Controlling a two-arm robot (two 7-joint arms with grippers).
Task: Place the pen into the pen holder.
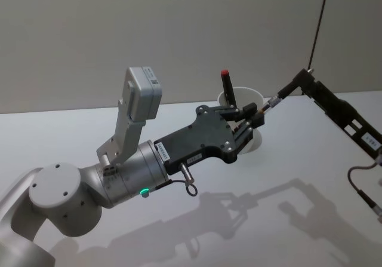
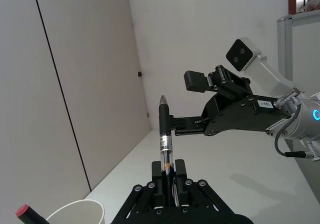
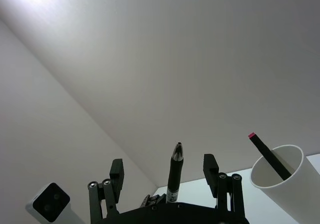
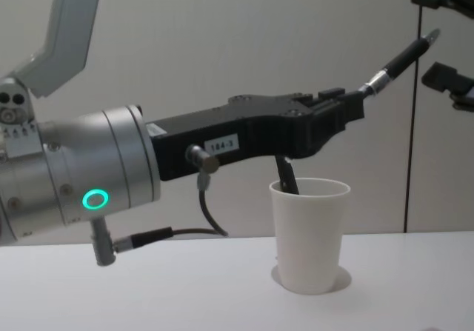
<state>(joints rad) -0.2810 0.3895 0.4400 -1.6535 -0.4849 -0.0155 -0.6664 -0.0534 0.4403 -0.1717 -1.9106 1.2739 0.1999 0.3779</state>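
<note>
the flat white table spreads across the lower part of the head view. over it reaches the biggest thing in sight, the silver-grey left arm with a green ring light. it ends in the black left gripper, raised above the level of the cup's rim in the chest view. its fingers are pressed together on the lower end of a slim black pen with a clear barrel section.

the black right gripper comes in high from the right, well off the table. its two fingers are spread wide, one on each side of the pen's pointed tip. in the right wrist view there is a clear gap on both sides.

the plain white tapered paper cup stands upright on the table, below the left gripper.

the held pen is in the air, not in the cup. it slants up and to the right from the left gripper to the right one, and its tip sits higher than the cup.

a second pen, black with a red end cap, leans inside the cup with its red end sticking up above the rim.
</note>
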